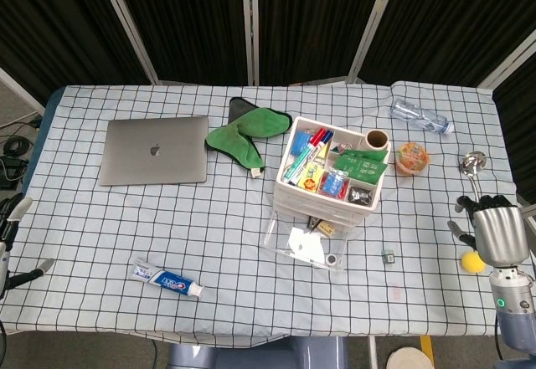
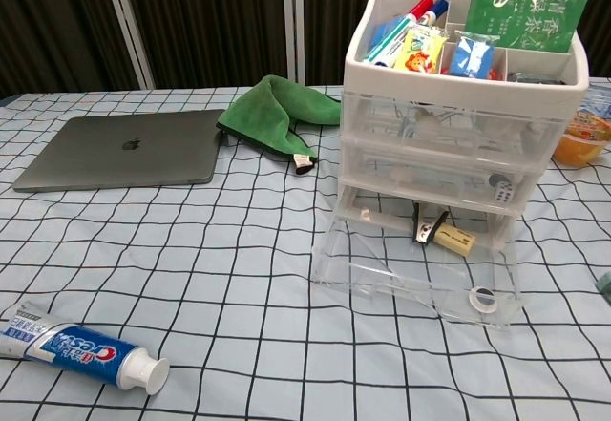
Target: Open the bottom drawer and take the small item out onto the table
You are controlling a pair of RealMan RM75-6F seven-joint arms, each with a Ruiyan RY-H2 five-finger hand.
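The clear three-drawer unit (image 1: 331, 176) stands mid-table, and its bottom drawer (image 1: 303, 243) is pulled out toward me. In the chest view the open drawer (image 2: 420, 273) holds a black clip (image 2: 427, 227), a tan block (image 2: 456, 240) and a small ring (image 2: 484, 299). A small dark item (image 1: 388, 254) lies on the cloth to the right of the drawer. My right hand (image 1: 500, 233) hovers near the table's right edge, well clear of the item, fingers apart and holding nothing. Only the spread fingers of my left hand (image 1: 12, 239) show at the far left edge, empty.
A laptop (image 1: 155, 150), green cloth (image 1: 243, 135) and toothpaste tube (image 1: 166, 279) lie to the left. A water bottle (image 1: 421, 118), orange cup (image 1: 412, 158) and spoon (image 1: 477, 189) sit at the right. A yellow ball (image 1: 474, 261) lies beside my right hand.
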